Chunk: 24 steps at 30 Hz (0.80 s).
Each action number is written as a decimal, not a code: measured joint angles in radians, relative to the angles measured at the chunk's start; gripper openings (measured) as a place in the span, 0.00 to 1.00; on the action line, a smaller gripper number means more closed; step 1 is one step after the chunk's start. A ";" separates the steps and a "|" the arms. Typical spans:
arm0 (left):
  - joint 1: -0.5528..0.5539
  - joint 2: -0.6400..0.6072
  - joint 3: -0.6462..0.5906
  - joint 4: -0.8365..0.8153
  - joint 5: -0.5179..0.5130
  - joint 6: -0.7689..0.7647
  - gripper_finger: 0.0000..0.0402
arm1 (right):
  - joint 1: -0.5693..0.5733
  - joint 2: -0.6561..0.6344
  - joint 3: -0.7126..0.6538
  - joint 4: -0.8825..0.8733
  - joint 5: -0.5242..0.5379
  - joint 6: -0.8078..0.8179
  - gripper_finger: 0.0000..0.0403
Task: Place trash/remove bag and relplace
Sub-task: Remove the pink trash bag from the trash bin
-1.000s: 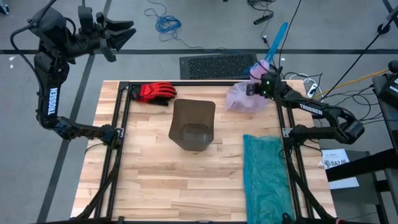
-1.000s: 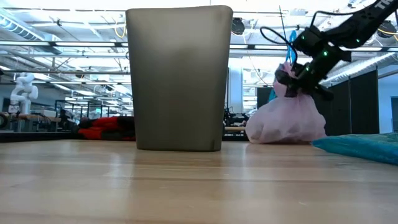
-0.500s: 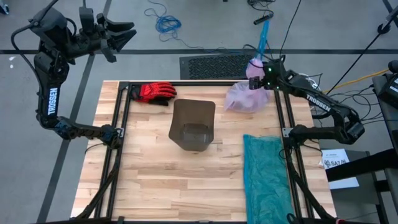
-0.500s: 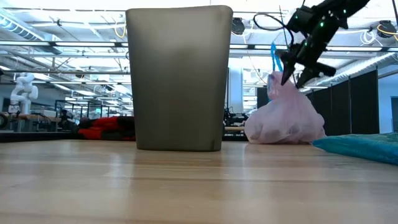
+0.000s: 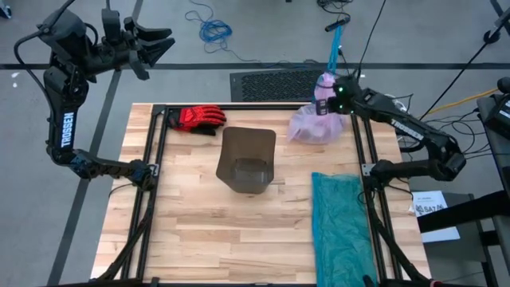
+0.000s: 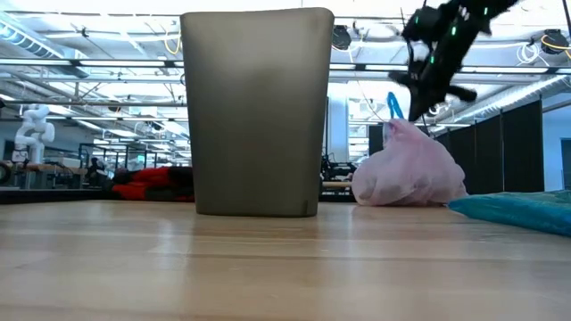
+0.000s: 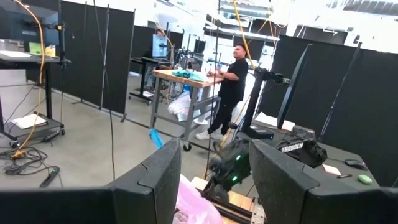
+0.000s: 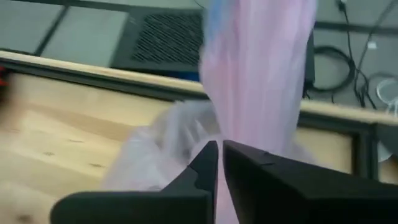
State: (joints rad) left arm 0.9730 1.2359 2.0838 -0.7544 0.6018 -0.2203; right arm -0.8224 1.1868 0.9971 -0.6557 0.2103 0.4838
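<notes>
My right gripper (image 5: 328,85) closes near the bag's (image 5: 312,126) gathered neck; thin plastic could slip free or tear when lifted.

We are cataloguing two arms in matte black, each bearing white TROSSEN lettering along a link. The left gripper (image 5: 151,44) is showing angular black fingers (image 7: 155,180) with stepped, blocky faces. The right gripper (image 5: 323,96) is carrying a small green light at its wrist; its fingers (image 8: 205,171) are looking dark and wedge-shaped.
</notes>
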 joint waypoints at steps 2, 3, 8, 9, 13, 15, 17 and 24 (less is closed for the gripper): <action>0.000 0.001 0.000 0.000 0.000 0.000 0.46 | -0.001 0.020 -0.073 0.067 -0.001 0.036 0.03; 0.000 0.002 0.000 0.000 0.000 0.000 0.46 | 0.000 0.029 -0.111 0.097 -0.003 0.052 0.02; 0.000 0.006 0.000 0.000 0.000 0.000 0.46 | 0.006 0.069 -0.276 0.245 -0.007 0.119 0.00; 0.000 0.006 0.000 0.000 0.000 0.003 0.46 | 0.006 0.075 -0.302 0.273 -0.007 0.123 0.00; 0.000 0.013 0.000 0.000 0.000 0.026 0.46 | 0.005 0.102 -0.370 0.348 -0.027 0.134 0.00; 0.000 0.016 0.000 -0.002 0.000 0.026 0.46 | 0.005 0.120 -0.379 0.349 -0.044 0.134 0.00; 0.000 0.022 0.000 -0.003 0.000 0.027 0.46 | 0.004 0.127 -0.379 0.347 -0.065 0.126 0.00; 0.000 0.029 0.000 -0.004 0.000 0.049 0.46 | 0.028 0.048 -0.311 0.341 -0.061 0.121 0.00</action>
State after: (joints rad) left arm 0.9730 1.2648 2.0838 -0.7586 0.6022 -0.1717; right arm -0.7946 1.2346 0.6866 -0.3144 0.1490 0.6052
